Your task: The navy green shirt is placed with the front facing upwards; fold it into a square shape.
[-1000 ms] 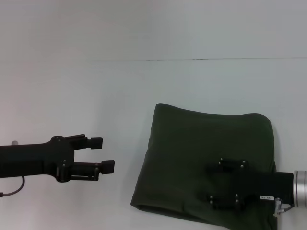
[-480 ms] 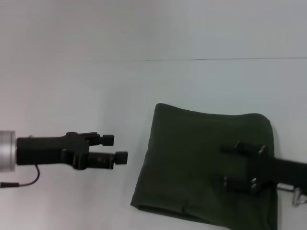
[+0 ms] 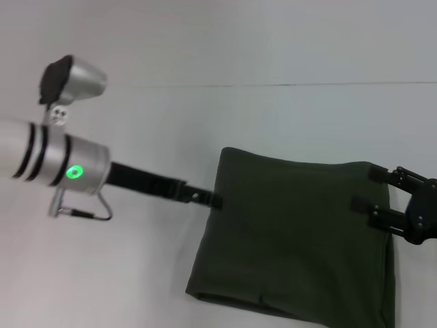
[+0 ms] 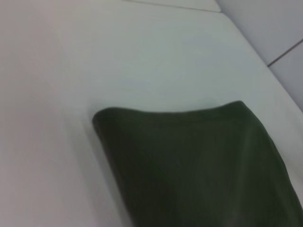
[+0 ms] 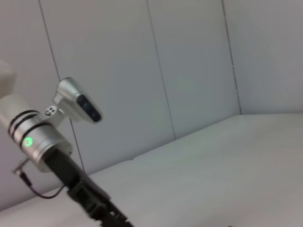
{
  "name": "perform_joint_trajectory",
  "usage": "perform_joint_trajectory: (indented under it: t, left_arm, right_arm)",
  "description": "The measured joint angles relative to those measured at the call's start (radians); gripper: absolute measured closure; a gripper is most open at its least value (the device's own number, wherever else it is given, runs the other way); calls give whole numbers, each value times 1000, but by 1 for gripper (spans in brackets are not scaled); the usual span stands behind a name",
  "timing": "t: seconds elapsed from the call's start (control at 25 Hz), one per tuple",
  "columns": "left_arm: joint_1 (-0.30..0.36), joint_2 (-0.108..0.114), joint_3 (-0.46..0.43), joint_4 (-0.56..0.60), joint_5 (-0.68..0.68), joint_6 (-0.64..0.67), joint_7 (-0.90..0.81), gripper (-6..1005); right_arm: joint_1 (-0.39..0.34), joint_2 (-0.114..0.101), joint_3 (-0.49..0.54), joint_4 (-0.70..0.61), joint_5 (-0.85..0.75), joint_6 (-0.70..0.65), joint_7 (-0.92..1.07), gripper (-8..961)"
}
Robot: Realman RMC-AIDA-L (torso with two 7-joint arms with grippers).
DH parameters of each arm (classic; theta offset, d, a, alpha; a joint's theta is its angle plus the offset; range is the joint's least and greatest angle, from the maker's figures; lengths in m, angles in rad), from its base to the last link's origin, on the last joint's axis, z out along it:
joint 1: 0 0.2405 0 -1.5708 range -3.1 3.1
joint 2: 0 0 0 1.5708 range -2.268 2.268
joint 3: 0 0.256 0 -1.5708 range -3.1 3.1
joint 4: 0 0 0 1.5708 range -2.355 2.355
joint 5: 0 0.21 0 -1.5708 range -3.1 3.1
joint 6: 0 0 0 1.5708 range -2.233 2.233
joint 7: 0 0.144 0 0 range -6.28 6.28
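Right hand (image 3: 379, 195), fingers spread, hovers over the folded navy green shirt's (image 3: 293, 236) right edge.

The head camera looks forward and down from above onto a white bench (image 3: 136, 273) that runs to a far wall, with the left arm entering from the left and the right gripper (image 3: 379, 195) at the right edge. The left wrist camera sits close above the bench, angled down at one folded corner of the navy green shirt (image 4: 199, 165); the head view shows the same shirt whole, on the right. The right wrist camera points up and across the bench toward the panelled wall (image 5: 189, 71), catching the left arm (image 5: 42, 137), which the head view also shows.
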Motion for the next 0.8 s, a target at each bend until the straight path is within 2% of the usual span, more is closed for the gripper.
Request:
perform_joint_trajectory:
  t: [0.12, 0.36, 0.56, 0.6, 0.64, 0.8]
  left_arm:
    - [-46, -1, 7, -40, 1, -60, -52, 69]
    - [-74, -16, 46, -83, 2, -188, -110, 69]
    - [-85, -45, 158, -114, 2, -303, -151, 69]
    - [-85, -45, 158, -114, 2, -303, -151, 69]
    - [-86, -57, 178, -116, 2, -326, -158, 69]
    - [-88, -61, 180, -121, 2, -343, -159, 69]
  right_arm:
    - [-17, 0, 16, -2, 1, -3, 0, 129]
    - [-47, -9, 111, -13, 2, -44, -1, 129]
    - [-66, -11, 220, -26, 2, -65, -7, 129]
    - [-68, -11, 227, -28, 2, -65, -7, 129]
    - [-69, -11, 229, -28, 2, -65, -8, 129]
    - [-70, -11, 228, -29, 1, -65, -8, 129]
